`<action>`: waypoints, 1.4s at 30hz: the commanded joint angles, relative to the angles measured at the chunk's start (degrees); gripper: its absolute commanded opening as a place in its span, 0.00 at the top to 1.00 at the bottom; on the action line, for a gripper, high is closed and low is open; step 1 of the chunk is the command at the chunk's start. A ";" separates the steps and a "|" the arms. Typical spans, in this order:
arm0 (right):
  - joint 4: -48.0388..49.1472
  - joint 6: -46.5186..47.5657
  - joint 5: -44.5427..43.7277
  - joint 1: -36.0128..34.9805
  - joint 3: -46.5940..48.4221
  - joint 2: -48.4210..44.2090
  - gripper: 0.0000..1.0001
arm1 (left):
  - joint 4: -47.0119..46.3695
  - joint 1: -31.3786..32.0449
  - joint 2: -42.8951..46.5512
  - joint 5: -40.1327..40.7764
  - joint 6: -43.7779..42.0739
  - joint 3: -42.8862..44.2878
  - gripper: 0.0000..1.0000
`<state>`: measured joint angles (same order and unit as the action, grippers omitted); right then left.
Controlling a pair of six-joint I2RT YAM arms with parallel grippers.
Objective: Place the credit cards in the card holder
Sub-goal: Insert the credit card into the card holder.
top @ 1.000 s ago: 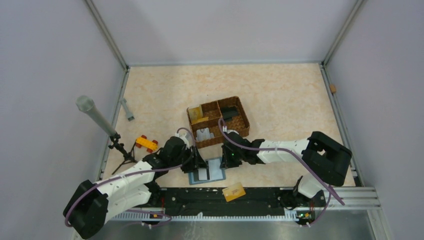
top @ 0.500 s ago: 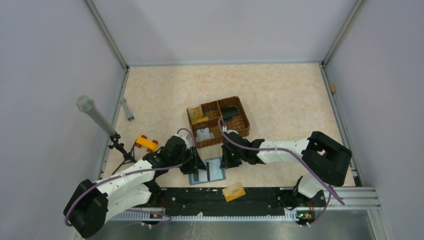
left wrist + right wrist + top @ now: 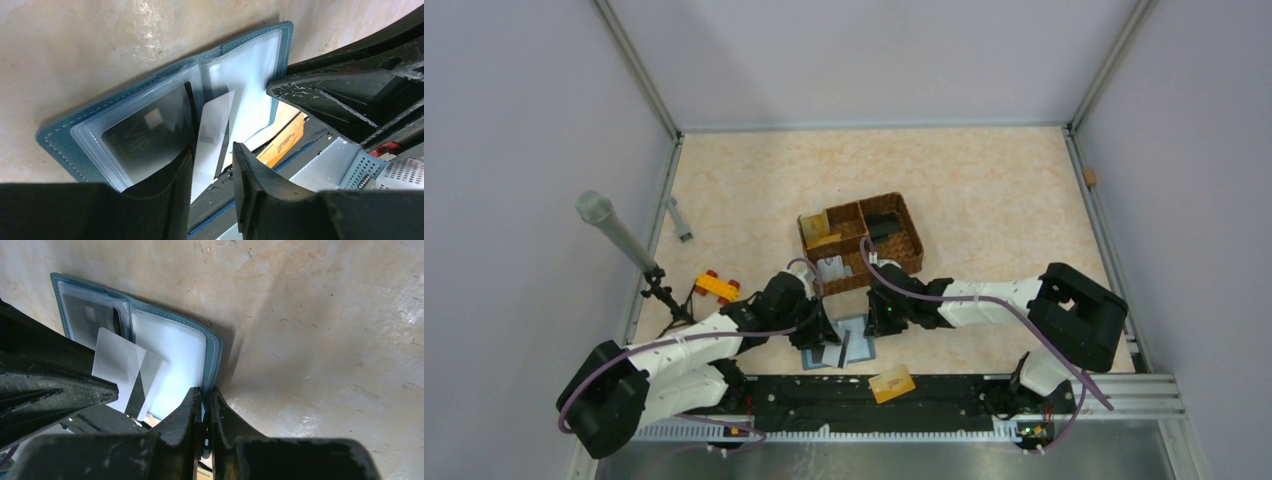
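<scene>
The holder [image 3: 860,341] lies open on the table [image 3: 984,200], at the middle of its near edge, just near of the basket [image 3: 913,243]. Its teal cover faces down and the clear sleeves face up. A dark card [image 3: 145,135] marked VIP sits in the left sleeve. The right sleeve looks bare.

The left gripper [image 3: 213,149] hangs over the holder's near side with its jaws about a third open. A white card [image 3: 212,127] stands tilted in the gap between them, its far end over the fold of the holder. The card nearly fills the gap, but I cannot tell whether the fingers press on it or only flank it.

The right gripper [image 3: 205,391] comes in from the right. Its jaws are almost fully closed, pinching the right edge of the holder's cover.

An orange card [image 3: 891,384] lies on the black rail [image 3: 964,395], just near and right of the holder and apart from both grippers. In the basket's far-left compartment a yellow card [image 3: 818,227] stands on edge; the pale pieces in its near-left compartment are too small to name. A yellow-and-red block [image 3: 715,286] sits on the table to the left, well apart from the holder.
</scene>
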<state>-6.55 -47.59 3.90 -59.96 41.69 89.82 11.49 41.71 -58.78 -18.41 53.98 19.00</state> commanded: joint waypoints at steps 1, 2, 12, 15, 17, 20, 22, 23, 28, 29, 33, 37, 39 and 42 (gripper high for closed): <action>-1.87 1.15 -3.02 -0.74 -1.47 0.88 1.00 | 2.10 0.55 -0.27 3.33 -0.77 0.92 0.64; -1.86 1.13 -3.02 -0.69 -1.52 0.88 1.00 | 1.79 0.56 -0.01 3.24 -0.56 0.75 0.67; -1.84 0.81 -3.32 -0.76 -1.79 0.97 1.00 | -0.88 0.58 2.51 5.16 2.38 -3.14 1.00; -2.16 0.68 -3.37 -0.72 -1.87 0.97 1.00 | -2.31 0.60 3.97 6.73 3.16 -4.80 1.00; -2.30 0.58 -3.37 -0.69 -1.88 0.97 1.00 | -3.62 0.62 5.35 8.09 4.12 -6.05 1.00; -2.58 0.52 -3.46 -0.69 -1.77 0.88 1.00 | -4.63 0.59 7.92 10.21 5.09 -7.40 1.00; -2.59 0.46 -3.54 -0.75 -1.70 0.86 1.00 | -5.25 0.57 10.20 11.79 5.91 -8.54 1.00; -2.63 0.34 -3.53 -0.70 -1.70 0.88 1.00 | -5.63 0.56 11.45 12.49 6.27 -9.12 1.00; -2.56 0.23 -3.46 -0.79 -1.78 0.84 1.00 | -7.31 0.63 16.03 14.98 8.07 -11.68 1.00; -2.51 0.19 -3.40 -0.76 -1.73 0.82 1.00 | -7.88 0.65 16.41 15.11 8.31 -12.07 1.00; -2.48 0.22 -3.29 -0.84 -1.78 0.86 1.00 | -10.06 0.65 16.15 14.75 9.40 -13.29 1.00; -2.26 0.22 -3.15 -0.79 -1.65 0.88 1.00 | -13.57 0.93 14.45 14.14 10.51 -14.35 1.00; -2.25 0.14 -3.12 -0.86 -1.65 0.88 1.00 | -14.86 1.52 13.24 14.23 11.40 -14.57 1.00; -1.99 0.02 -3.11 -0.86 -1.79 0.88 1.00 | -16.12 2.64 11.59 15.27 12.59 -14.30 1.00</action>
<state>-6.42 -47.86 3.68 -60.01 41.65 89.82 -1.89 43.24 -44.93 -7.44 65.14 5.87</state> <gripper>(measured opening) 0.070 0.008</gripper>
